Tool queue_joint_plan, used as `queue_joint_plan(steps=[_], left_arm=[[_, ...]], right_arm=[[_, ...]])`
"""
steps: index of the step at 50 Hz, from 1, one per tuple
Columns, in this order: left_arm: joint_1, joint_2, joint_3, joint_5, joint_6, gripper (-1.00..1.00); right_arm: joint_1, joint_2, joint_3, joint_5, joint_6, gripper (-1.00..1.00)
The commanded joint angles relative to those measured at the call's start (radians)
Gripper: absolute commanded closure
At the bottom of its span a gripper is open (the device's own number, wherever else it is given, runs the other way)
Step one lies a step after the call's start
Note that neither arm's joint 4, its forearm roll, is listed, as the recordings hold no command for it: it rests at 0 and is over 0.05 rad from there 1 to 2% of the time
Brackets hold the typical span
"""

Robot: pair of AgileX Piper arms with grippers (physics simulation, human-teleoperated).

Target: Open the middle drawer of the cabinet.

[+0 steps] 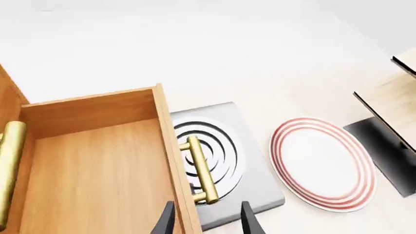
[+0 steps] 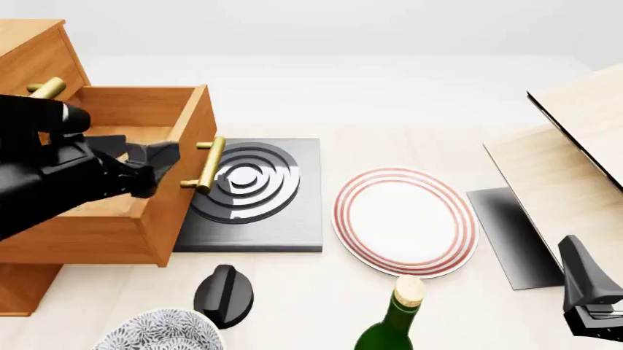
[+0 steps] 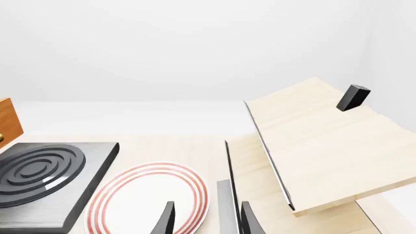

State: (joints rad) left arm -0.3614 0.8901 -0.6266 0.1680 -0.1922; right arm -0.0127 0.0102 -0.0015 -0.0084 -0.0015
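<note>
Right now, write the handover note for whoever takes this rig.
Left gripper: open, fingers either side of the drawer's front edge, near the brass handle, not gripping it.
Right gripper: open, idle to the right of the plate.
Middle drawer: pulled well out of the cabinet, its front over the stove plate.
Done: drawer looks open.
Left: probably just back the left arm away.

No text, label, brand, number or sign can be read in any of the views; every surface in sight is unmarked.
</note>
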Motion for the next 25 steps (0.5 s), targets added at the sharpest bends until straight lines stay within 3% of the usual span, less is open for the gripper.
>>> queue_joint_plan(steps=[1,3,6,10,18,21,23,25], left_arm=[[0.096,-0.410,0.067,0.038,0.224,-1.00],[0.163,-0.573,0.090,0.102,0.277,-1.00],[0.208,-0.685,0.078,0.152,0.327,-1.00],[0.216,-0.890,0.020,0.206,0.506,-1.00],[0.243,-0.890,0.001,0.224,0.499,-1.00],[0.306,-0.890,0.054,0.151,0.494,-1.00],[0.348,-0.890,0.114,0.032,0.530,-1.00],[0.398,-0.890,0.209,-0.068,0.503,-1.00]], right_arm=[[0.000,0.000,0.000,0.000,0.000,-1.00],[0.000,0.000,0.000,0.000,0.000,-1.00],[0.000,0.000,0.000,0.000,0.000,-1.00],[0.000,0.000,0.000,0.000,0.000,-1.00],[0.000,0.000,0.000,0.000,0.000,-1.00],[0.000,0.000,0.000,0.000,0.000,-1.00],[0.000,0.000,0.000,0.000,0.000,-1.00],[0.000,0.000,0.000,0.000,0.000,-1.00]])
